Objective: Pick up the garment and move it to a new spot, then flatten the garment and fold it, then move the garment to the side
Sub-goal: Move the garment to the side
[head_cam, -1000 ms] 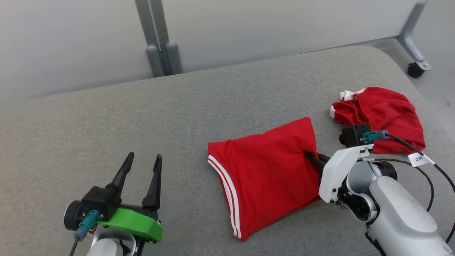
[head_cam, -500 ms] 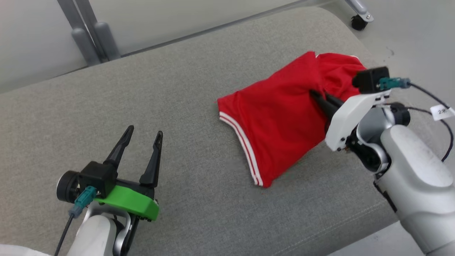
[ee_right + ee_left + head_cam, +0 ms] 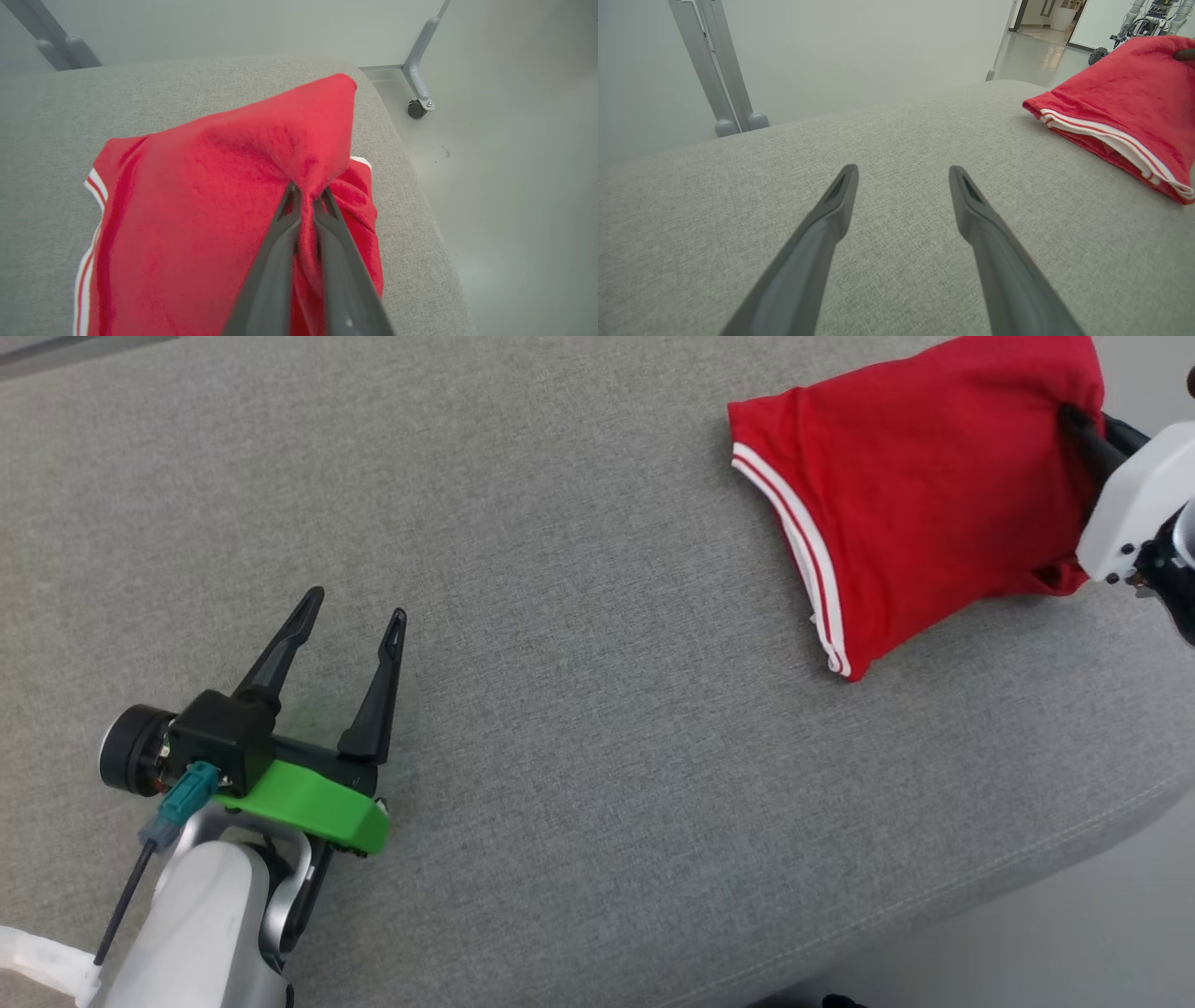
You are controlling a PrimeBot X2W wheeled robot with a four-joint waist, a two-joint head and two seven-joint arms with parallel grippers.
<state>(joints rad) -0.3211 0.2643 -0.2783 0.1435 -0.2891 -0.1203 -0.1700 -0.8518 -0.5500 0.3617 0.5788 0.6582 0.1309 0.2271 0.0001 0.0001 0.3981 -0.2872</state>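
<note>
The left hand [image 3: 358, 601] hovers low over the left part of the table [image 3: 597, 709], its two dark fingers spread wide in a V with nothing between them but grey cloth; it touches nothing, and a green bracket [image 3: 308, 807] sits behind the fingers. In the left wrist view the fingers point across the bare table top toward a pair of grey posts [image 3: 724, 70] standing past the table's far edge. Well to the right, at the table's right end, lies the garment [image 3: 915, 495]: a folded red bundle resting on the table, with white-and-red striped trim [image 3: 794, 541] running down its left edge to a corner that points toward the table's near edge. The right hand [image 3: 1074, 415] comes in over the table's right end and meets the garment's right side, its fingers nearly closed and pinching a fold of red cloth. The right wrist view shows that fold squeezed between the two fingers, the cloth drawn into creases at the pinch and rising in a peak just beyond the tips. Past the table's right end are the pale floor [image 3: 514, 210] and a grey leg with a black castor [image 3: 415, 109].
</note>
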